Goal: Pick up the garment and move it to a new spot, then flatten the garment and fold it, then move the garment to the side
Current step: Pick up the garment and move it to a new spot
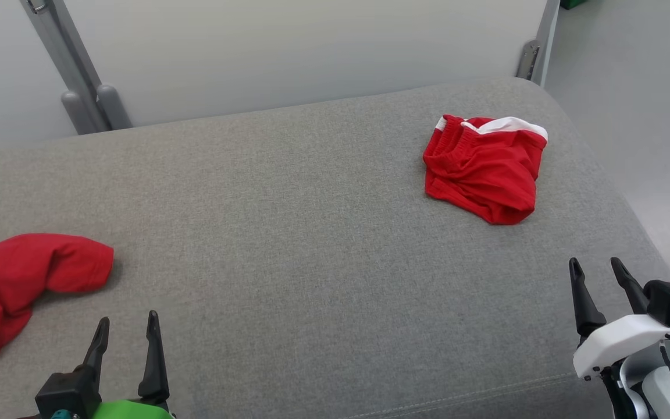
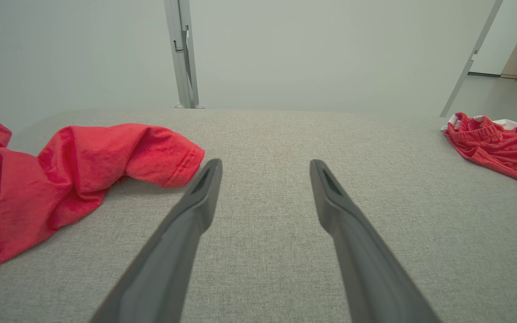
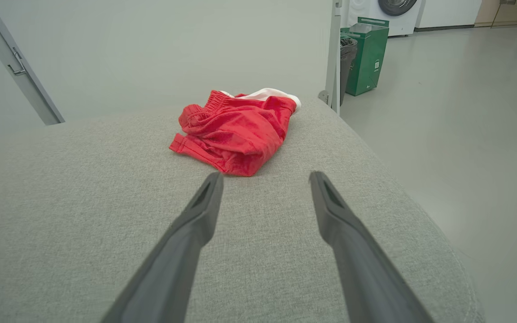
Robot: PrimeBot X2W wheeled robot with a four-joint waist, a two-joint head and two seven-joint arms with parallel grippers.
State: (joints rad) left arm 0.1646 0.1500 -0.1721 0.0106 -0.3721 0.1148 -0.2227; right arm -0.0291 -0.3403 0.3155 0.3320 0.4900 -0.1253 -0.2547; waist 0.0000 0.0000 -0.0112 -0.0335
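Red and floppy, the garment (image 1: 486,169) lies in a crumpled heap at the far right of the counter (image 1: 312,233), near its rounded edge. A white part and a bit of striped trim peek out at the back of the heap. It looks light, thin and soft, so I think it will sag and slip when lifted. A good place to take hold may be the hem at its near left corner, pinching a bunch of cloth and not just one thin layer.

Another red shirt (image 1: 21,285) lies at the near left, well apart from it. The left jaws and the right jaws are spread wide and hold nothing.

The counter has a gray woven cover that looks a bit rough, so cloth may drag on it. Behind it is a pale wall (image 1: 253,52) with gray posts (image 1: 79,87). To the right are a pale floor (image 1: 631,116), a green bin (image 3: 368,54) and a washing machine (image 3: 393,6).
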